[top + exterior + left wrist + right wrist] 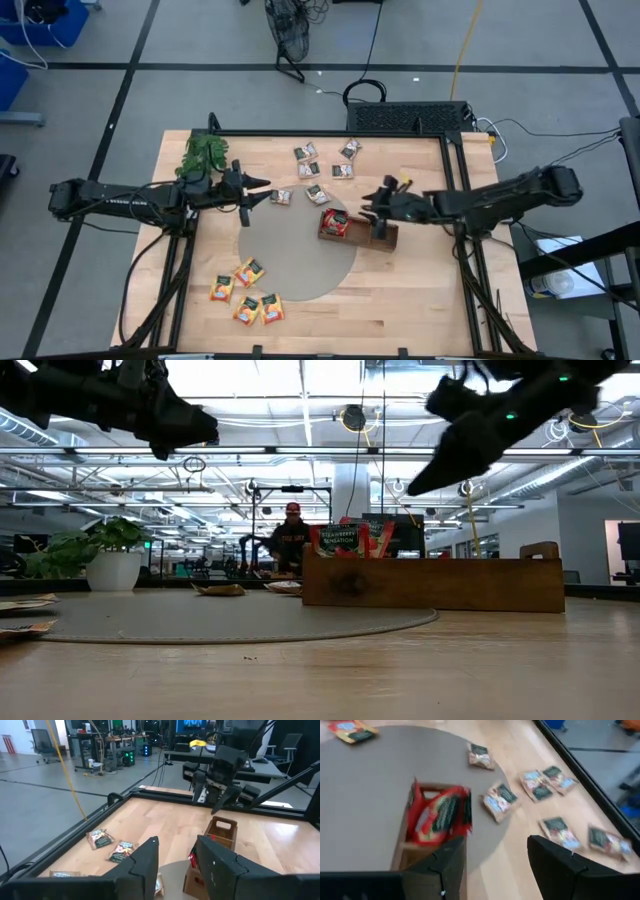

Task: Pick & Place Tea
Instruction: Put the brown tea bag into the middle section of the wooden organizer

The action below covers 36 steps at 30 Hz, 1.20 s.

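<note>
Half done at best, by the look of the layout: between picks, with nothing in transit.

Found red tea sachets [335,223] standing upright in one end compartment of the wooden tray [385,238], the end nearer the left arm. Nothing fills the tray's other compartments.

Counted about six grey-white sachets [308,170] lying flat on the counter [420,290] beyond the tray's far side, two of them near its filled end. Counted four orange-yellow sachets [250,272] well apart from the tray, off past the near edge of the round grey mat [300,265] under it.

Noted the right claw [368,203] hanging over the tray, just beside the red sachets, fingers half open and empty. Noted the left claw [265,190] raised off the counter, well to the side of the tray's filled end and near one of the closest grey-white sachets, fingers parted with nothing between them.

Probably calls next for a descent of the left claw onto that nearby grey-white sachet. Needs a low, careful pinch, since so thin a packet offers little to grip. Then needs a carry across to a free compartment of the tray, with the right claw moved clear first.
</note>
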### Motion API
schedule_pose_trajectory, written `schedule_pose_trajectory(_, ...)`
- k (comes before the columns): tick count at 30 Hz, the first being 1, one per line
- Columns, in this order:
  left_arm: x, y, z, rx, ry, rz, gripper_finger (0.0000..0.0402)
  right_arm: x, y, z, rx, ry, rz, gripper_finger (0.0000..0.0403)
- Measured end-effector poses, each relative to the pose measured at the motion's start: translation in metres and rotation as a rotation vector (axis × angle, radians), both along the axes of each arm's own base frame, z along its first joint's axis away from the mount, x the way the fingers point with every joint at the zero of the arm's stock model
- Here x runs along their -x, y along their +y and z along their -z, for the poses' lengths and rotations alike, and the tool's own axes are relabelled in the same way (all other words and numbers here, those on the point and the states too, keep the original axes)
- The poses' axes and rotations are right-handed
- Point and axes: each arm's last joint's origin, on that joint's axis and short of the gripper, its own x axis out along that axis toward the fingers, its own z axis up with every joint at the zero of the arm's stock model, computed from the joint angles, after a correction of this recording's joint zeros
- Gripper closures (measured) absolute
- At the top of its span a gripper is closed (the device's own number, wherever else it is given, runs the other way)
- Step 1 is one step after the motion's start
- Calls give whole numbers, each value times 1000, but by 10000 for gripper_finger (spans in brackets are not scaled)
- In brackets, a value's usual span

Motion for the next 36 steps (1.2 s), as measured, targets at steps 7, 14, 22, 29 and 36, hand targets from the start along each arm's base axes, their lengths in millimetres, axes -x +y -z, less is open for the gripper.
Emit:
schedule_pose_trajectory(7, 0, 0, 0, -6, 2, 1, 266, -21, -55, -11, 29, 106, 86, 206)
schedule_pose_trajectory(14, 0, 0, 0, -9, 3, 2, 266, -18, -147, -11, -139, 210, 211, 206)
schedule_pose_trajectory(22, 0, 0, 0, -9, 3, 2, 266, -54, -246, -8, -282, 458, 347, 206)
schedule_pose_trajectory(29, 0, 0, 0, -8, 3, 2, 266, -63, -314, 19, -594, 401, 310, 206)
schedule_pose_trajectory(36, 0, 0, 0, -8, 3, 2, 266, -50, -334, 40, -706, 427, 405, 206)
